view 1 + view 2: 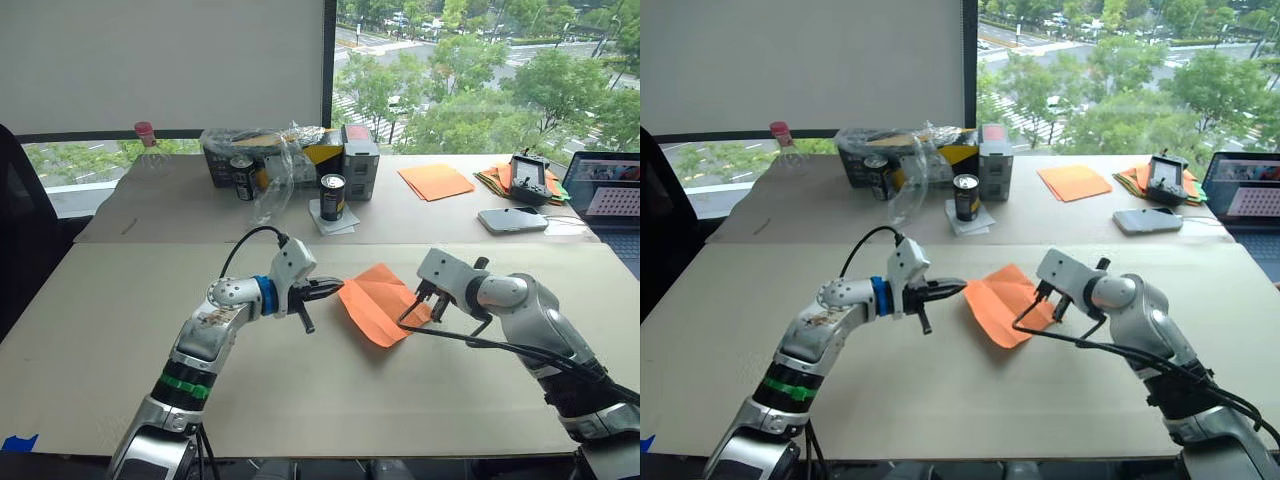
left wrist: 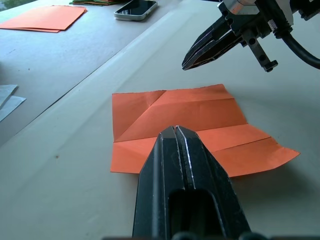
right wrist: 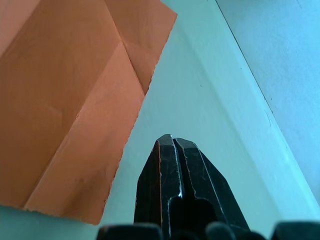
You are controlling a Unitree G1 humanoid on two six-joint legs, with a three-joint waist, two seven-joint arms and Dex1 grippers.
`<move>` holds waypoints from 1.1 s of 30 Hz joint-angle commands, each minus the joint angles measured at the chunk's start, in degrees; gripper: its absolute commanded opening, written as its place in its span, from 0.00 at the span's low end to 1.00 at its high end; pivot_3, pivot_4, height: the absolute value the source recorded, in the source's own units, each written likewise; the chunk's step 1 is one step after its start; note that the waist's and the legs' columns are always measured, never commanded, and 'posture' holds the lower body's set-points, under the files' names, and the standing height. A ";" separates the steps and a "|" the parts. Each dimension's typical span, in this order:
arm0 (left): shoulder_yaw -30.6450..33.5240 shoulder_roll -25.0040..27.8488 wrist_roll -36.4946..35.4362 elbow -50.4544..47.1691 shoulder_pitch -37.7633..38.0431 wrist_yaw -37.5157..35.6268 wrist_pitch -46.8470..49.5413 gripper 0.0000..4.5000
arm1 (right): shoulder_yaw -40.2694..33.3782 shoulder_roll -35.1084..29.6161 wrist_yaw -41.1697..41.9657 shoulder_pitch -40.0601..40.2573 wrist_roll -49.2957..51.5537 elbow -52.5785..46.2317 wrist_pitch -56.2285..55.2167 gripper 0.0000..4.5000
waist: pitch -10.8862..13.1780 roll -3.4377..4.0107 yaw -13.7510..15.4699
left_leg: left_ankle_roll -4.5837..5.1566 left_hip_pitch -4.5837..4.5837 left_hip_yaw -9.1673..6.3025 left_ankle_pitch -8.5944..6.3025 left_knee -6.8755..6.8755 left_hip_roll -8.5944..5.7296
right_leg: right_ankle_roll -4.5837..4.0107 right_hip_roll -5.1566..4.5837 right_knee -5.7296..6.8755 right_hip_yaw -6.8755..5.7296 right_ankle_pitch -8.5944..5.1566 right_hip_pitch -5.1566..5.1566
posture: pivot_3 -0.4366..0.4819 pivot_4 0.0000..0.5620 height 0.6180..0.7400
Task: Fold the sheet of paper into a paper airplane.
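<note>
Two grippers flank the sheet of paper [image 1: 381,302], which lies flat near the middle of the tabletop [image 1: 300,390], bright orange and marked by crease lines, with no corner folded over. The left gripper [image 1: 338,288] points at the sheet's left edge, just beside it, its two black fingers [image 2: 182,165] pressed together with nothing between them; from the left wrist view their tips sit over the middle of the paper. The right gripper [image 1: 414,312] hangs above the sheet's right side, its fingers [image 3: 172,165] also closed flat against each other and gripping nothing; in the right wrist view the tips are over bare tabletop just beside the paper's edge. Whether either gripper touches the sheet cannot be told.

Farther back, well apart from the sheet, a dark drink can [image 1: 332,197] stands on a white napkin [image 1: 333,221]. Behind it lies a black tray [image 1: 222,165] wrapped in clear plastic, with a second can [image 1: 242,177] and a small grey box [image 1: 360,166] near it. A pink-capped clear bottle [image 1: 147,140] stands toward the far left. To the far right rest smooth orange sheets [image 1: 435,181], a multicoloured paper pile [image 1: 494,179] bearing a black device [image 1: 528,176], a phone [image 1: 511,220], and a laptop [image 1: 609,195] at the edge.
</note>
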 commanded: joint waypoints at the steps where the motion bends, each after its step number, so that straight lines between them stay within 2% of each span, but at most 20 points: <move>1: 0.78 1.19 -0.58 -2.89 0.56 1.03 1.47 0.00 | 0.11 0.53 -0.83 -2.17 -1.33 2.81 -3.44 0.01 | 0.00 0.00 0.00 | 0.00 0.00 0.00 0.00 0.00 0.00 | 0.00 0.00 0.01 0.00 0.00 0.00 | 0.48 0.27 0.43; 5: 0.40 2.86 -0.47 -4.66 2.47 1.60 2.95 0.00 | 0.31 1.57 0.85 -2.19 -0.21 5.25 -4.91 0.01 | 0.00 0.00 -0.37 | -0.01 0.00 0.05 0.00 -0.02 0.01 | 0.00 0.01 0.04 0.06 0.00 -0.06 | 0.48 0.27 0.43; 9: 0.94 3.88 -0.90 -5.33 3.20 1.78 3.22 0.00 | -0.83 2.75 5.36 -0.10 4.41 2.51 -3.87 0.01 | 0.00 0.00 -0.22 | 0.00 0.00 0.05 0.00 0.00 0.01 | -0.01 0.02 0.04 0.06 0.00 -0.05 | 0.48 0.27 0.43; 21: 2.35 7.38 -1.27 -2.67 2.47 0.75 2.00 0.00 | 0.46 4.87 11.77 7.98 10.30 -12.08 1.39 0.01 | -0.01 0.01 -0.28 | 0.00 0.01 0.03 0.00 -0.01 0.07 | -0.01 0.06 0.04 0.04 0.01 -0.05 | 0.48 0.27 0.43; 29: 2.16 8.98 -2.03 -3.33 3.18 -1.27 2.51 0.00 | 1.82 6.71 10.55 10.70 11.95 -20.07 6.59 0.01 | -0.01 0.01 -0.17 | 0.00 0.01 0.02 0.00 0.00 0.07 | -0.01 0.05 0.04 0.03 0.01 -0.05 | 0.48 0.27 0.43; 33: 2.16 10.32 -2.30 -4.35 4.48 -2.68 3.12 0.00 | -0.52 4.69 10.19 10.87 12.72 -21.59 8.03 0.01 | -0.01 0.01 -0.13 | 0.00 0.00 0.02 0.00 -0.01 0.06 | -0.01 0.05 0.04 0.03 0.01 -0.05 | 0.48 0.27 0.43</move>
